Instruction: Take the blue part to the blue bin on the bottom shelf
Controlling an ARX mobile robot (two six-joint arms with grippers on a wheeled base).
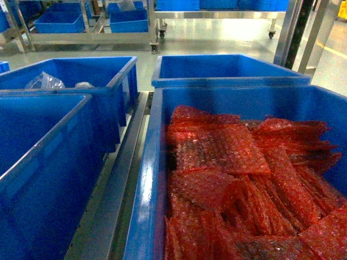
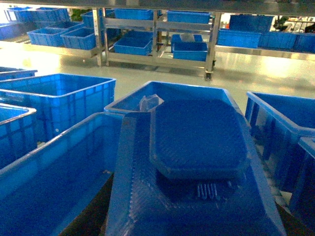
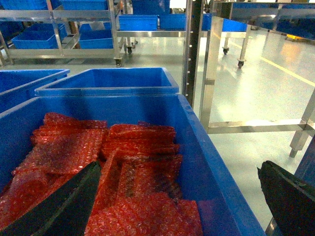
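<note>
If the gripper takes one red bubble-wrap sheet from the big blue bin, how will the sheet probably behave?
The red bubble-wrap sheets lie creased and folded in the blue bin, so one would probably hang floppy. It is thin, air-filled plastic, so likely very light. The sheets overlap loosely, so a neighbour may drag along. The right gripper is open above them.

Blue octagonal part (image 2: 199, 137) close before left wrist camera.

no readable text, labels, or numbers

blue bin (image 1: 157, 179) full of red bubble-wrap bags (image 1: 244, 184); other blue bins (image 1: 65, 81) beside/behind.
</note>
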